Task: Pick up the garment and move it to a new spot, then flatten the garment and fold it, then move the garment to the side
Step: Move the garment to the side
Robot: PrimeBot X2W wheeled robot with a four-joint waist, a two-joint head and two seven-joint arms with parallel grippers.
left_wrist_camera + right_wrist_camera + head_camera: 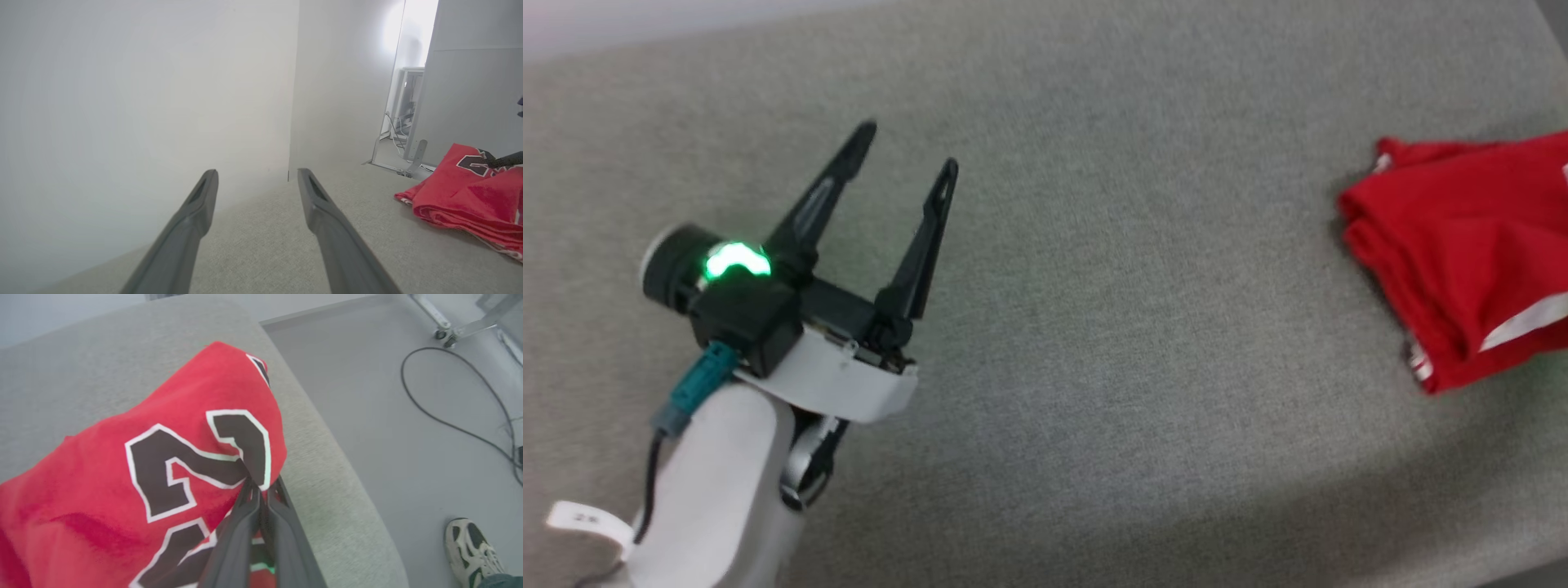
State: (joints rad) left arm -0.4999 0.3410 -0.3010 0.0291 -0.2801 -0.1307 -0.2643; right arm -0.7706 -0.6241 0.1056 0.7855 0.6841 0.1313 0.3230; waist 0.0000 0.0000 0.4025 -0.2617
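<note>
- Step in hand: moving the folded garment to the side, last part of the task. Flattening and folding are already done.
- The garment (1462,253) lies folded in layers at 3 o'clock in the head view, on the grey padded surface (1094,327) and partly cut off by the picture's edge. In the right wrist view it sits close to the surface's rounded edge, with the floor (388,396) beyond.
- Right gripper (261,490): the fingers are closed tight on a pinch of red cloth at the lower edge of the black numerals. You cannot tell how many layers are caught, as the fold hides them.
- Left gripper (909,147): at 10 o'clock in the head view, fingers spread wide and pointing toward 1 o'clock. It holds nothing and stands well apart from the garment.
- Next move, as judged: raise the right gripper until the folded cloth clears the surface, then carry it on toward the right side, away from the bare middle, and let go.
- Caution: a thin pinch may slip, and a drop here could send cloth over the edge (a person's shoe (474,547) and a cable (449,416) are on that floor).
</note>
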